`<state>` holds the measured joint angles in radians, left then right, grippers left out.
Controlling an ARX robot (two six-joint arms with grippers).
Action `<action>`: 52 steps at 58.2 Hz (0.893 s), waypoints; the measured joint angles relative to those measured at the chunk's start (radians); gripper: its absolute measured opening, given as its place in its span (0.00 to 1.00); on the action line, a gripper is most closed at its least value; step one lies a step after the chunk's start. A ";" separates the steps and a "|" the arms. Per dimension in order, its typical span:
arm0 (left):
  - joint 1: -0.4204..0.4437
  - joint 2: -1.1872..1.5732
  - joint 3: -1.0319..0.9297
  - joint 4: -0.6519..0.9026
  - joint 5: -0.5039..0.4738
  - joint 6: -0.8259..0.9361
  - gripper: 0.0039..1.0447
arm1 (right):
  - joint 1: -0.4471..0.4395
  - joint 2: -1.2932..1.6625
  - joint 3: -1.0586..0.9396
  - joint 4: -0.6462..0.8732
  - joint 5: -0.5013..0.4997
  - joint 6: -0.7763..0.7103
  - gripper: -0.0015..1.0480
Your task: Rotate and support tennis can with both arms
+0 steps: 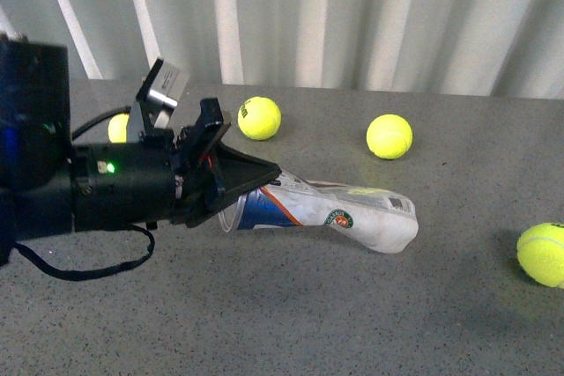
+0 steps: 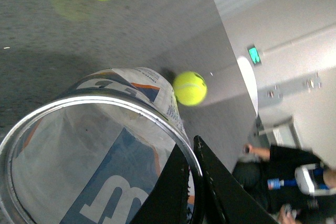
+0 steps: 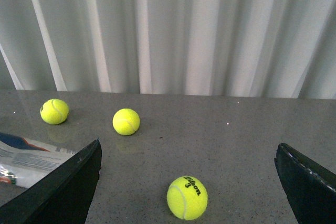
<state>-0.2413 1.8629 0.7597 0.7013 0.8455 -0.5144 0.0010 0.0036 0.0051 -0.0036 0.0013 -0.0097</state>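
1. Front view: the tennis can (image 1: 352,213) lies on its side on the grey tabletop (image 1: 308,314), open end toward the left arm (image 1: 115,184) and closed end pointing right. The label is crumpled.
2. The left tool (image 1: 264,172) sits at the can's open mouth. The front view shows only the black fingers converging there, and the grip itself is hidden.
3. The left wrist view fills that in. The metal rim (image 2: 105,100) runs between 2 black fingers (image 2: 173,182), 1 inside the mouth and 1 outside, so the tool is clamped on the can wall at the rim.
4. The right arm is out of the front view.
5. Right wrist view: the right tool (image 3: 187,145) has its fingers wide apart and holds nothing. It hangs above the tabletop, with a yellow-green ball marked 3 (image 3: 187,198) below the gap.
6. The same view catches the can's label end at the frame edge (image 3: 31,153), apart from both fingers.
7. Ball count: 4 in the front view, nearest the can at (image 1: 259,118); 3 in the right wrist view; 2 in the left wrist view.
8. Only the left wrist view shows a person (image 2: 283,174) beyond the tabletop edge.
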 joint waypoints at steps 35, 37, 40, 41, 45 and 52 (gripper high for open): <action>-0.166 -0.040 0.790 -1.664 -0.535 1.731 0.03 | 0.000 0.000 0.000 0.000 0.000 0.000 0.93; -0.172 -0.023 0.804 -1.666 -0.541 1.738 0.03 | 0.000 0.000 0.000 0.000 0.000 0.000 0.93; -0.181 0.005 0.821 -1.666 -0.560 1.746 0.03 | 0.000 0.000 0.000 0.000 0.000 0.000 0.93; -0.183 0.010 0.823 -1.666 -0.564 1.750 0.03 | 0.000 0.000 0.000 0.000 0.000 0.000 0.93; -0.190 0.041 0.840 -1.668 -0.591 1.757 0.03 | 0.000 0.000 0.000 0.000 0.000 0.000 0.93; -0.193 0.086 0.868 -1.678 -0.605 1.763 0.03 | 0.000 0.000 0.000 0.000 0.000 0.000 0.93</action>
<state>-0.4339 1.9488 1.6279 -0.9764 0.2409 1.2488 0.0010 0.0036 0.0051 -0.0036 0.0010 -0.0097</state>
